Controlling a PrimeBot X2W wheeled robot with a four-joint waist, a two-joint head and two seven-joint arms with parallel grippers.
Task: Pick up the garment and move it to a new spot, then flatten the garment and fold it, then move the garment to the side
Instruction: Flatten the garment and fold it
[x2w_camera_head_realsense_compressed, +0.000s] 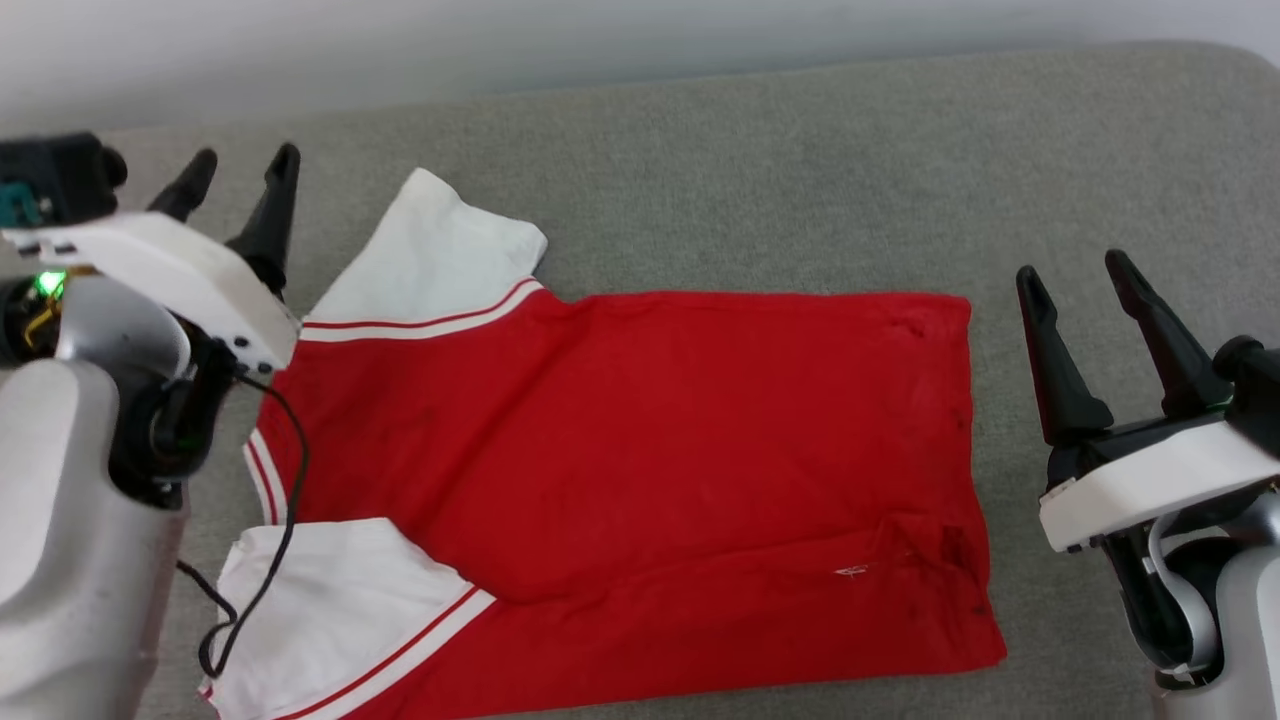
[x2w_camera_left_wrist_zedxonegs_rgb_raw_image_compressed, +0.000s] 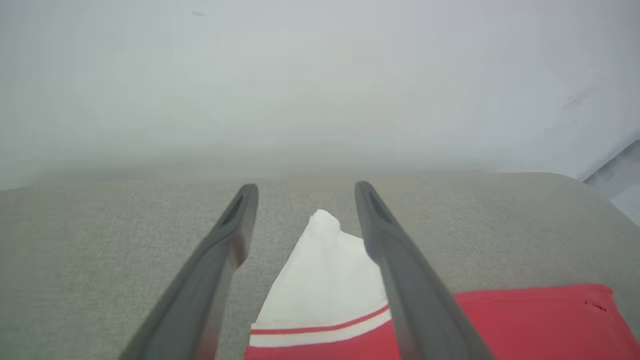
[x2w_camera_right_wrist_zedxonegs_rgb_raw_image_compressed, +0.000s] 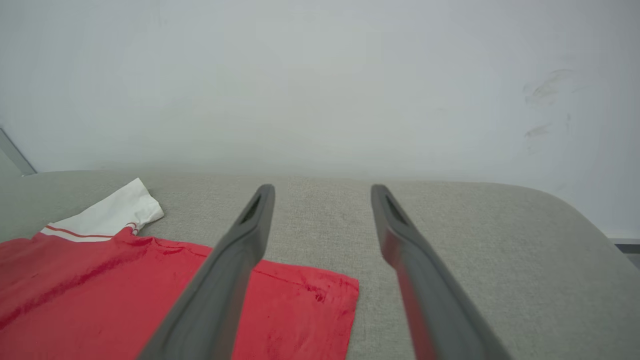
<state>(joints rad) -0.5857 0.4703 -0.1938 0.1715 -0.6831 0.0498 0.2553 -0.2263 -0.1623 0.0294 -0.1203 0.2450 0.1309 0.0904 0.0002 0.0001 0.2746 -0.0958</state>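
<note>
- Nearest you, the garment (x2w_camera_head_realsense_compressed: 640, 450) is lying flat on the grey cushion (x2w_camera_head_realsense_compressed: 760, 140) between both grippers. Its near sleeve (x2w_camera_head_realsense_compressed: 330, 600) is running off the head view's bottom edge, under the left arm's cable (x2w_camera_head_realsense_compressed: 283, 548).
- The left gripper (x2w_camera_head_realsense_compressed: 245, 165) is hovering spread and empty, with the shoulder end just to its right; the neckline is showing beside the arm.
- The right gripper (x2w_camera_head_realsense_compressed: 1070, 270) is hovering spread and empty too, with the hem (x2w_camera_head_realsense_compressed: 965, 450) just to its left.
- You're probably handling light, limp cloth that will be sagging and creasing once lifted, so I'd be pinching a hem corner and a shoulder.
- Farthest, the far sleeve (x2w_camera_left_wrist_zedxonegs_rgb_raw_image_compressed: 325, 265) is showing between the left fingers, its tip curling.
</note>
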